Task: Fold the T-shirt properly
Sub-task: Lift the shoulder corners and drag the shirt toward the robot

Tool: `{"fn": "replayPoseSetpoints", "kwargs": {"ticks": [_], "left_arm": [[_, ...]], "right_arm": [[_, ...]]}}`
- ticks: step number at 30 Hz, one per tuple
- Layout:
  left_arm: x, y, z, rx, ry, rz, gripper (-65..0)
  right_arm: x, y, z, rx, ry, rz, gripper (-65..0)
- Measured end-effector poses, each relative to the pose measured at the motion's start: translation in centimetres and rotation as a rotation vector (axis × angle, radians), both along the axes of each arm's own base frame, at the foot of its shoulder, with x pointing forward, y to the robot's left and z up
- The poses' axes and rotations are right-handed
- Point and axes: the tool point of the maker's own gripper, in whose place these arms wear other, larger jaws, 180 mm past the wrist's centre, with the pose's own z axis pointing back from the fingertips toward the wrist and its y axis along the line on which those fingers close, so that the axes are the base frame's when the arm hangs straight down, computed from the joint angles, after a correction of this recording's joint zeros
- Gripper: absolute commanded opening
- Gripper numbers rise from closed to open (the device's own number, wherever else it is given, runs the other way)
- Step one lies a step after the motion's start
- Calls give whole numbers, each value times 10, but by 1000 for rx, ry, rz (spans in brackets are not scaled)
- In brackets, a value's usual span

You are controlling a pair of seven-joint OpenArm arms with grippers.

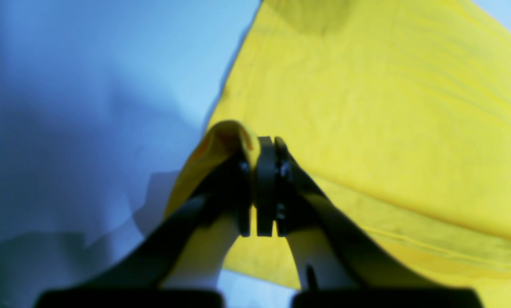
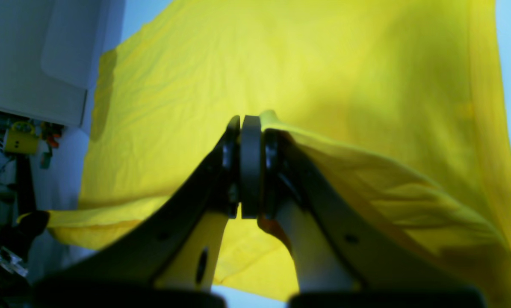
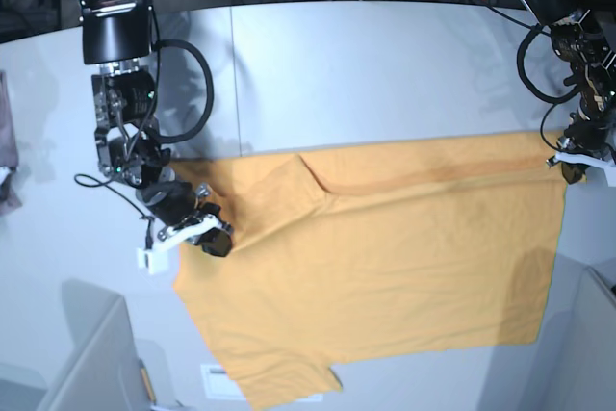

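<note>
While both arms pinch the cloth: one lengthwise fold looks partly made, more folds remain, by my judgement.

Right gripper (image 3: pixel 214 241): at about 9 o'clock in the base view, jaws pressed together on a bunched edge of the T-shirt (image 3: pixel 385 257); the right wrist view shows the fingers (image 2: pixel 250 167) closed with yellow fabric rising over the right finger.

T-shirt position: spread across the middle of the grey table (image 3: pixel 366 74), running from 9 o'clock to 3 o'clock, with its lower corner near 6 o'clock; a doubled band lies along the upper edge, and one sleeve flap sits near 10 o'clock.

Progress: the garment is largely smooth, with its gripped edge held up off the table, upper strip turned over; sides and the final halving appear not yet done.

Left gripper (image 3: pixel 573 168): at 3 o'clock in the base view, clamped on the shirt's upper corner; the left wrist view shows the jaws met, with a curl of cloth over the left finger (image 1: pixel 242 188).

Lettering: none visible on the upward face.
</note>
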Motion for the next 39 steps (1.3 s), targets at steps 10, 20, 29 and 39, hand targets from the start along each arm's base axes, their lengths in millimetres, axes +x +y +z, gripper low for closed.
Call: {"fn": "replayPoseSetpoints", "kwargs": {"ticks": [10, 20, 29, 39], "left_arm": [[23, -13, 0, 15, 17, -73, -650], [36, -12, -2, -21, 6, -62, -650], [38, -2, 5, -1, 1, -56, -650], [38, -4, 4, -5, 1, -57, -650]], "right_arm": [[6, -5, -8, -5, 26, -12, -650], [6, -6, -9, -8, 27, -14, -650], [10, -4, -6, -16, 19, -7, -650], [15, 3, -12, -38, 48, 31, -650]]}}
